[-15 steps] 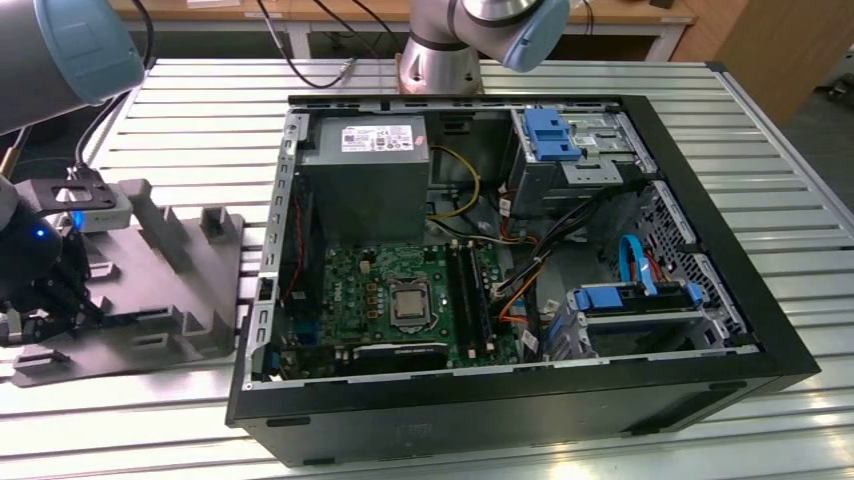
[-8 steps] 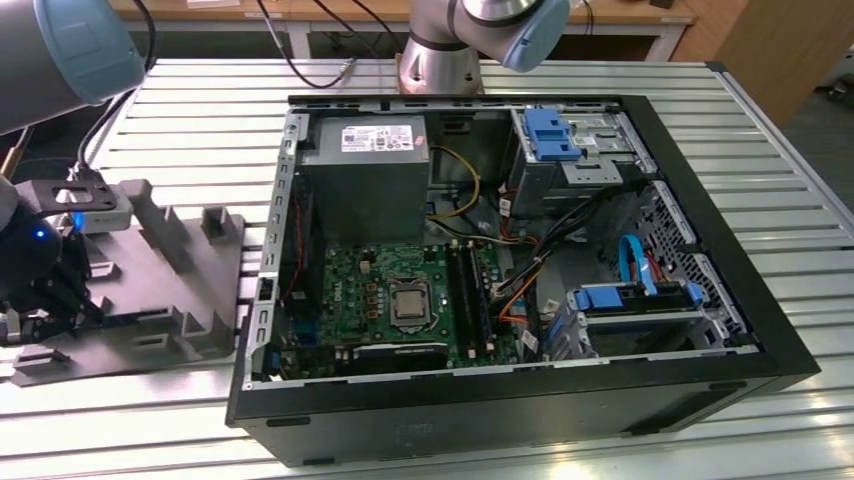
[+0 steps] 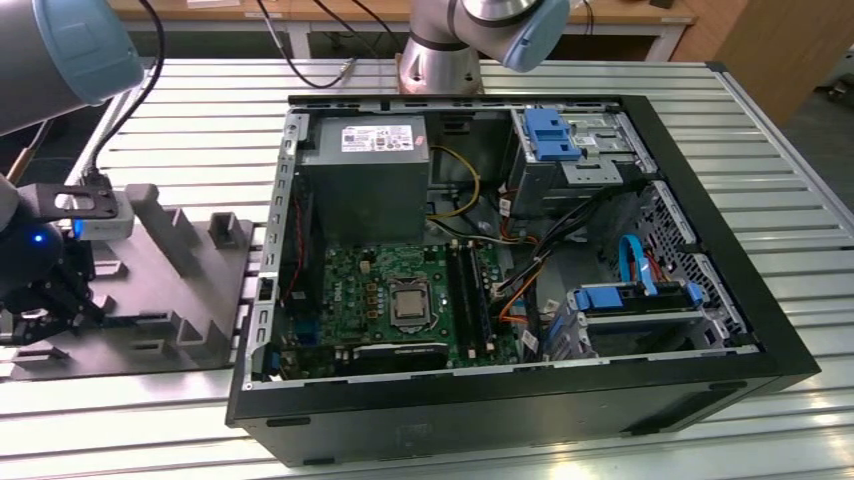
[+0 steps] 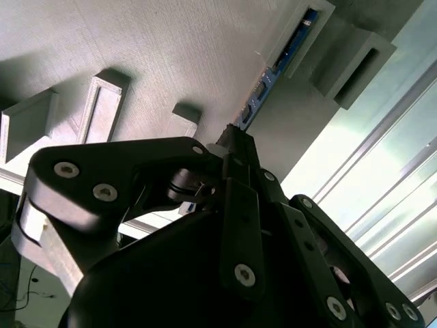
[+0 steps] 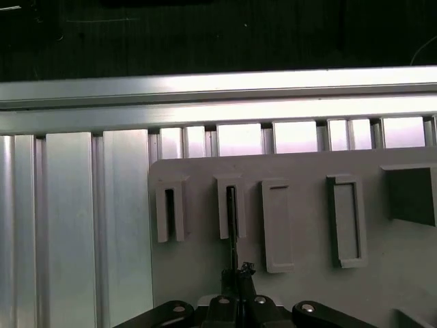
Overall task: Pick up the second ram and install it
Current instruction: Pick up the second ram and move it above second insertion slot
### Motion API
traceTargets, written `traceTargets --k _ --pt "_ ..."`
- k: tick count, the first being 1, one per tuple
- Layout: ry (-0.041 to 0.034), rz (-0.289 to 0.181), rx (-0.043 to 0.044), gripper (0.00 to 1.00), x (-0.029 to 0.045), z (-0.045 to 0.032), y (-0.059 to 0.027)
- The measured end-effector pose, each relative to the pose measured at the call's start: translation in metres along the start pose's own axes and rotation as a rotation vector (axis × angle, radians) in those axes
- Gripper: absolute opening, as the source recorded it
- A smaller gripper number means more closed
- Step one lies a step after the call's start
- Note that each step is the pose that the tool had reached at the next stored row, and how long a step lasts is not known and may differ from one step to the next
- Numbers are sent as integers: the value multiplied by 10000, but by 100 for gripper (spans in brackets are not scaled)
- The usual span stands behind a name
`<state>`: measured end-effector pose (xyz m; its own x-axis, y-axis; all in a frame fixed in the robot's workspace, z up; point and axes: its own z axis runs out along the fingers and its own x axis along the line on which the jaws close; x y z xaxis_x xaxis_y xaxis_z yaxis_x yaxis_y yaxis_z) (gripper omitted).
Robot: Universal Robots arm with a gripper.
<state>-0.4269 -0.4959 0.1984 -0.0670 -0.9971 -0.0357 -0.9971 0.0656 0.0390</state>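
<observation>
Gripper: the black multi-link gripper hangs at the exterior view's left, over the fixture.
Jaws: drawn narrow in both wrist views, the fingertips brought together on the near end of the board. From these angles it looks like a grip, though firm contact cannot be confirmed.
Task item: the second ram, a thin bluish-green memory board with dark chips, runs out from between the jaws. Its far end is seated in a raised slotted holder just beyond them. In the first wrist view it shows edge-on as a dark line.
Fixture: the flat grey moulded tray with upright slot holders lies directly beneath the jaws. More holders stand to either side of the one in use.
Destination: the open black desktop computer case lies well apart from the jaws, toward the exterior view's right. Inside are the green motherboard and its long dark memory slots.
Progress: early. The board is reached and apparently taken hold of, but not lifted clear of its holder.
Outstanding: the lift, the carry to the case, and seating in a slot.
</observation>
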Motion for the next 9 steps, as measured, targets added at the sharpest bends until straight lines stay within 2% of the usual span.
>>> traceTargets --k 9 --pt "0 -80 11 11 0 -5 1"
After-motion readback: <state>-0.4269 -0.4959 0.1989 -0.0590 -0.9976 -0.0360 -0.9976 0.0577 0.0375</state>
